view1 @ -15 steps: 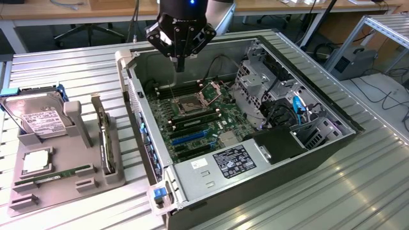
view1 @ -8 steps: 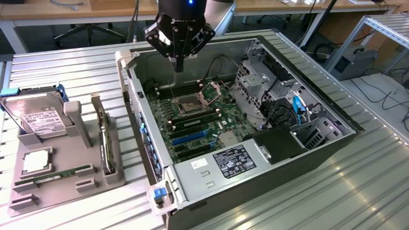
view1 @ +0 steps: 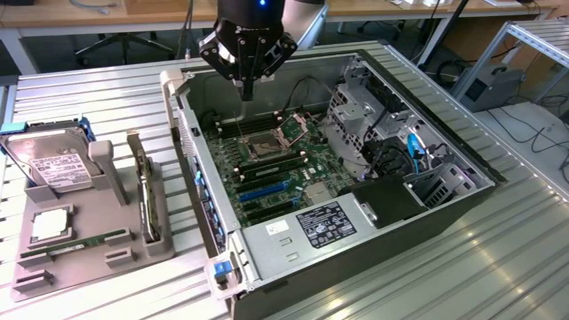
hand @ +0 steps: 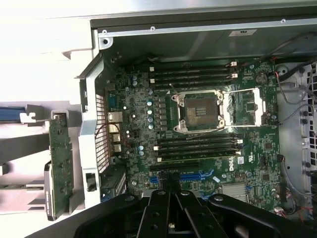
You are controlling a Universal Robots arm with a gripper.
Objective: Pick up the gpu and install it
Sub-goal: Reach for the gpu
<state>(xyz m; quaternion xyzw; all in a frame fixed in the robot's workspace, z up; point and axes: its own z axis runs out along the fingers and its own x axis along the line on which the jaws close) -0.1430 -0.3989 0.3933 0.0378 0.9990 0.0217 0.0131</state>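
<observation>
Black gripper [view1: 247, 97], fingers pinched together, empty, hangs over the open grey metal case [view1: 204, 87]; thin dark-green, silver-bracketed gpu [view1: 144, 193] stands edgewise in a grey holder [view1: 80, 247], exterior view's left.

Arm [view1: 304, 15] above gripper [view1: 247, 95] out of frame

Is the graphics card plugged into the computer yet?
No: the gpu stands on edge in the grey holder, outside the case.
</observation>
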